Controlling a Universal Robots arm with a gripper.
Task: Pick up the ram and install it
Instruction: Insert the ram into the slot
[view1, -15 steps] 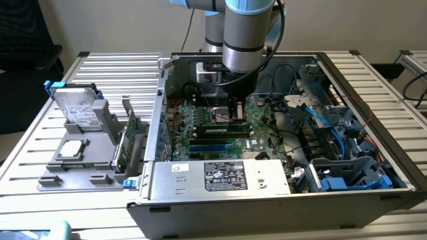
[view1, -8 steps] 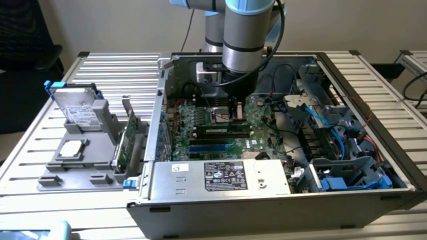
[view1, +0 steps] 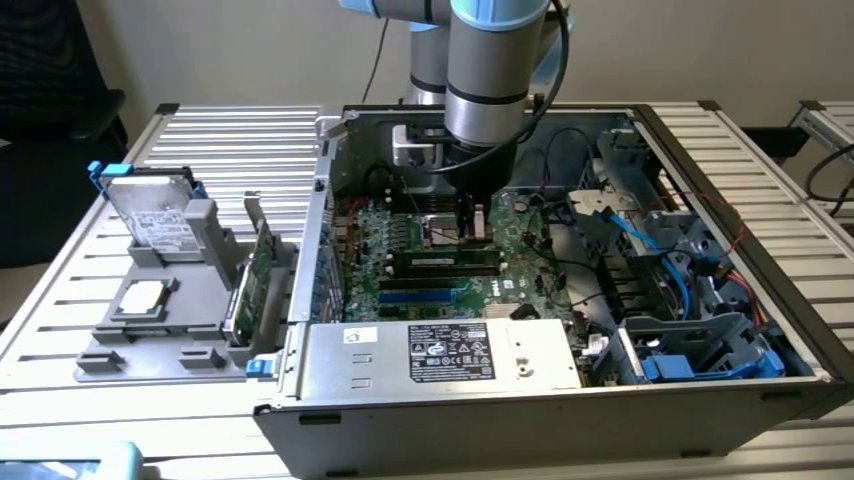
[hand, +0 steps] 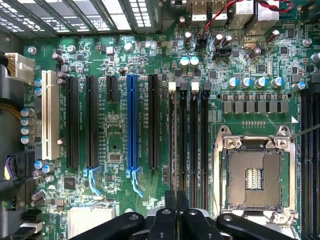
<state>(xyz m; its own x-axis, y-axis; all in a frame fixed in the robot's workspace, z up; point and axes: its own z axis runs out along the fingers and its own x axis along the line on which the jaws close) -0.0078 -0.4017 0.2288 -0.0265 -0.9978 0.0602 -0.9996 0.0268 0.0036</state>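
The arm (view1: 487, 70) reaches down into the open computer case (view1: 534, 425), which sits on the slatted tabletop (view1: 54, 330). The CPU socket (hand: 252, 177) on the green motherboard serves as the reference here. The pincer (view1: 467, 236) hangs just beside that socket, above the bank of four black memory slots (hand: 194, 140) that runs alongside it.

In the wrist view the pincer (hand: 176, 195) is clenched. Its two slim fingers (hand: 171, 205) lie pressed side by side, lined up with the two slots farthest from the socket. It cannot be told whether anything thin sits between them.

In the exterior view, what appears to be the ram (view1: 447, 262) stands along the memory slots next to the socket. It is a long dark stick with a pale label, close under the fingertips.

The blue slot (hand: 132, 120) lies farther from the socket, beyond the memory slots. The silver power supply box (view1: 441, 352) lies farther still. Well apart from the socket, outside the case, a grey holder (view1: 147, 350) carries a hard drive (view1: 154, 215).
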